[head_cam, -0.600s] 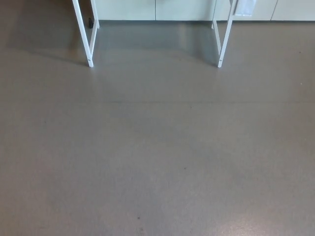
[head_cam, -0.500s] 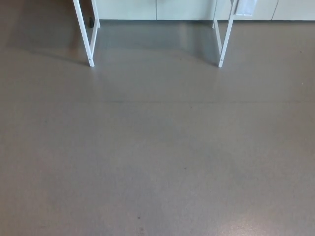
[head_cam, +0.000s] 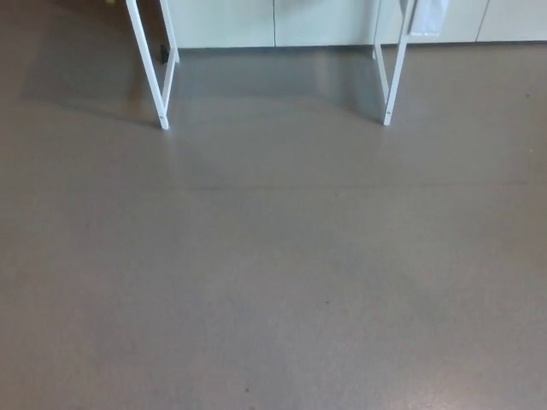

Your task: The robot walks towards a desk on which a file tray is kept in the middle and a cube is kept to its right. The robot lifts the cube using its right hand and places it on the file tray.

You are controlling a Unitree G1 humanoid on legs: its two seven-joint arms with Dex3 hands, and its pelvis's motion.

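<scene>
Everything has slid slightly down and to the right in the picture since half a second ago, all of it together, so the camera has moved and not the furniture.

At the far left top edge a small yellowish spot (head_cam: 109,2) is cut off and cannot be identified. Next come the left desk legs (head_cam: 152,68), thin white square-section bars that look like painted metal. The front one slants down to a foot on the floor, and a short bar joins it to the rear one. A small dark object (head_cam: 163,53) sits against the rear leg, too small to identify. Behind, pale smooth cabinet fronts (head_cam: 222,21) run along the top, split by a thin vertical seam. The floor (head_cam: 273,273) is smooth, matt grey-brown, with a darker shadow (head_cam: 273,81) between the legs. It also has a faint line running across it and two tiny dark specks (head_cam: 326,301). The right desk legs (head_cam: 393,77) mirror the left pair. A white panel (head_cam: 427,15) hangs beside them, cropped by the top edge, with no legible writing on it. A paler sheen (head_cam: 444,397) lies on the floor at the bottom right.

The desk top is cut off above the frame, so the cube and file tray are out of view. Neither the left hand nor the right hand shows, so their fingers cannot be judged.
</scene>
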